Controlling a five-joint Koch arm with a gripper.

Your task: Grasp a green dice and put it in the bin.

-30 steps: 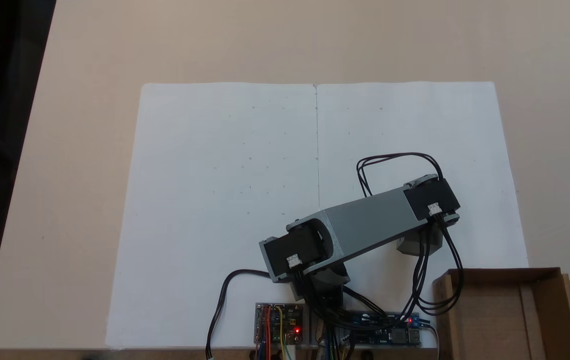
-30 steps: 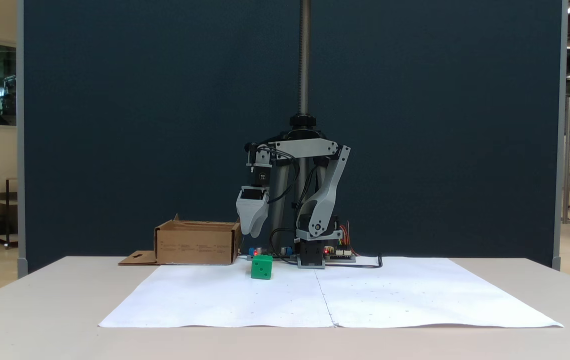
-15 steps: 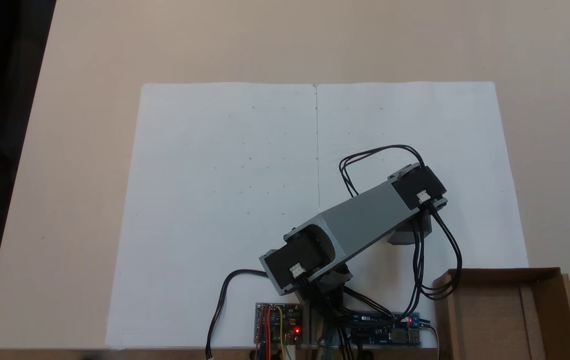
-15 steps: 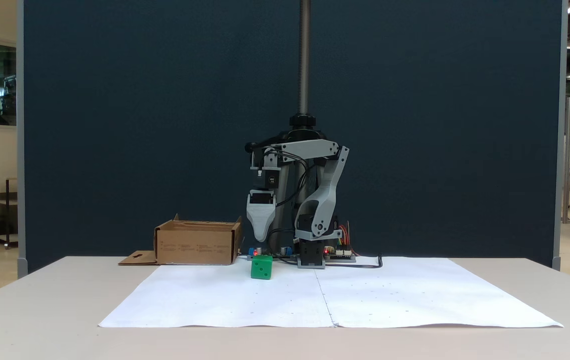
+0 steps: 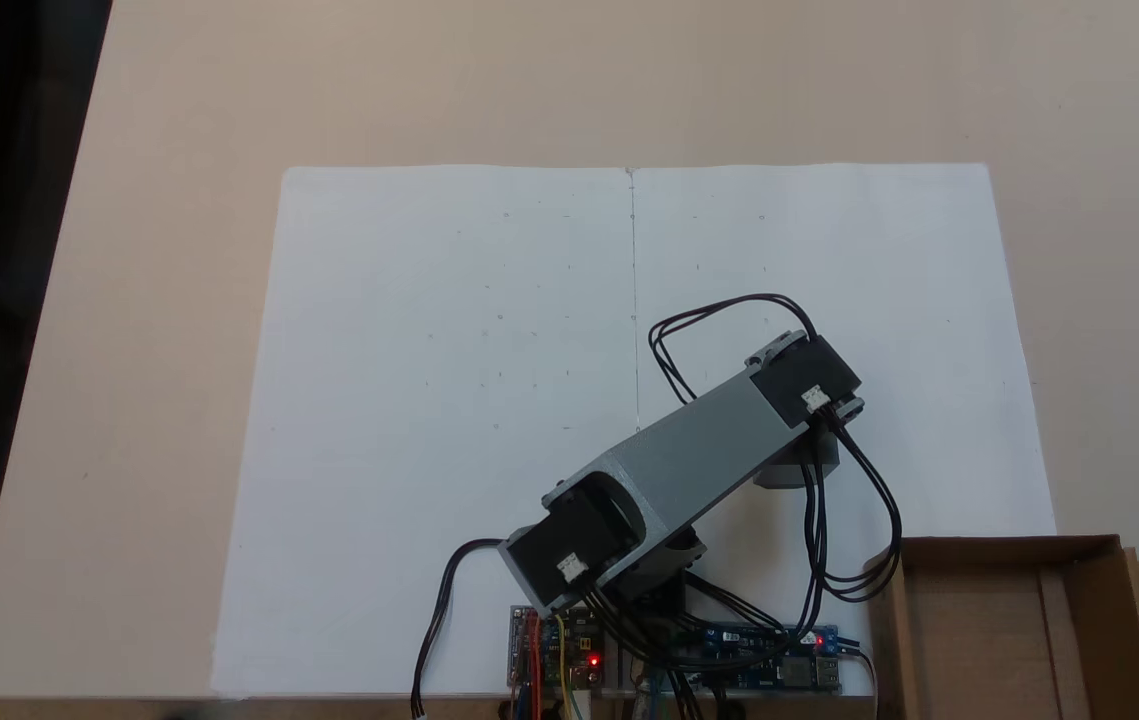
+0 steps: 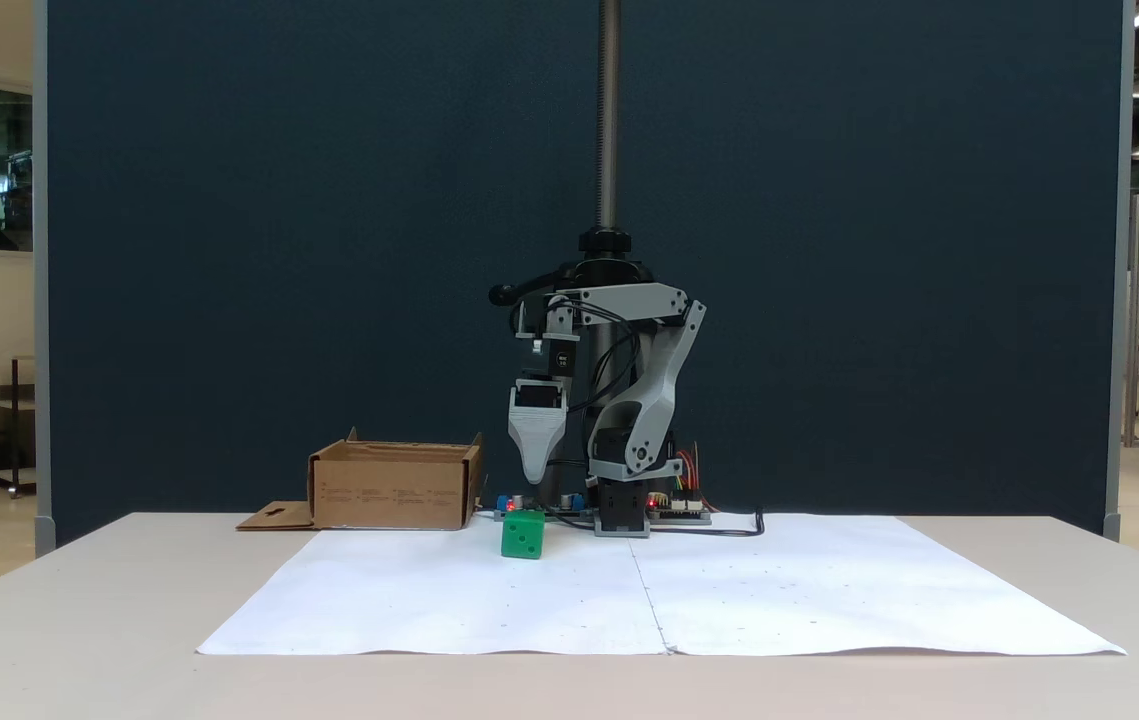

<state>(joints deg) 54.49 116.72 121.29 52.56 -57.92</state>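
The green dice [image 6: 523, 534] sits on the white paper in a fixed view, a little left of the arm's base. My gripper [image 6: 536, 478] hangs pointing straight down, well above the dice and slightly to its right, touching nothing. It reads as one narrow grey wedge, so the gap between the jaws is hidden. From above, the grey forearm [image 5: 699, 455] covers the dice. The bin [image 6: 394, 487], a low brown cardboard box, stands left of the arm; from above the bin [image 5: 999, 546] is at the lower right corner, its inside bare.
Two white paper sheets [image 5: 449, 400] cover the table's middle. Circuit boards [image 5: 557, 645] with red lights and black cables [image 5: 859, 520] lie at the arm's base. A metal pole [image 6: 609, 110] rises behind the arm before a dark blue partition.
The arm has swung away from the bin. From above the wrist moved left and up; from the front the gripper moved right, over the dice, and turned to a narrower profile.
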